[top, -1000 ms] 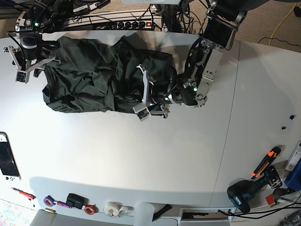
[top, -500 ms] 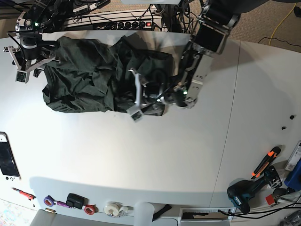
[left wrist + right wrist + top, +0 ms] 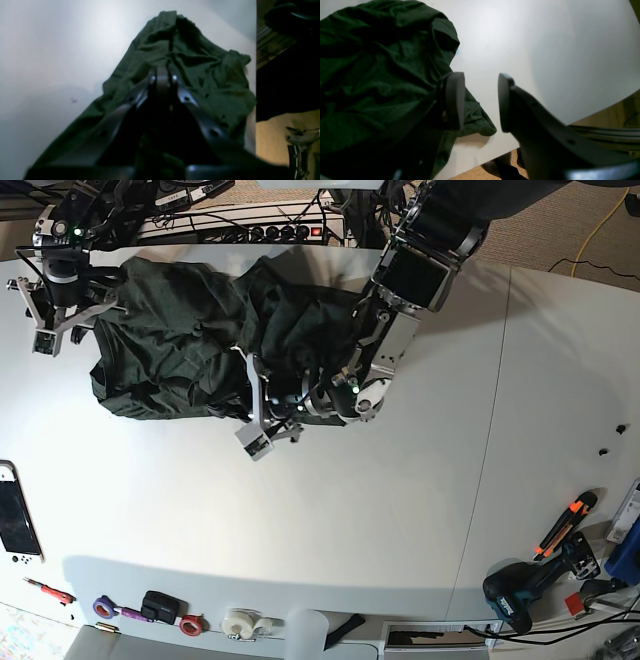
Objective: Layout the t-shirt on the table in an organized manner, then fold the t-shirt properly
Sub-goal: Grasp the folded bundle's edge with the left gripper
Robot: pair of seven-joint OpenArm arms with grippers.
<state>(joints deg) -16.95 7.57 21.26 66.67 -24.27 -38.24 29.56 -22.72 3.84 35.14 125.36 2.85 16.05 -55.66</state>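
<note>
The dark olive t-shirt (image 3: pixel 180 350) lies crumpled at the back left of the white table (image 3: pixel 350 520). My left gripper (image 3: pixel 255 405) reaches over the shirt's front edge. In the left wrist view its fingers meet, shut (image 3: pixel 162 75), low over the wrinkled t-shirt (image 3: pixel 195 65); no pinched fabric shows. My right gripper (image 3: pixel 45 320) is at the shirt's left end. In the right wrist view it is open (image 3: pixel 481 100), one finger over the t-shirt's (image 3: pixel 382 62) corner, the other over bare table (image 3: pixel 545 50).
A power strip (image 3: pixel 250 230) and cables run behind the shirt. A smartphone lies at the left edge. Tape rolls (image 3: pixel 240 625), a drill (image 3: pixel 520 590) and an orange-handled tool (image 3: pixel 565 525) sit along the front and right. A thin seam (image 3: pixel 490 470) crosses the table.
My left arm has swept left along the shirt's front edge, from its right end toward the middle. The right arm and gripper have not moved.
</note>
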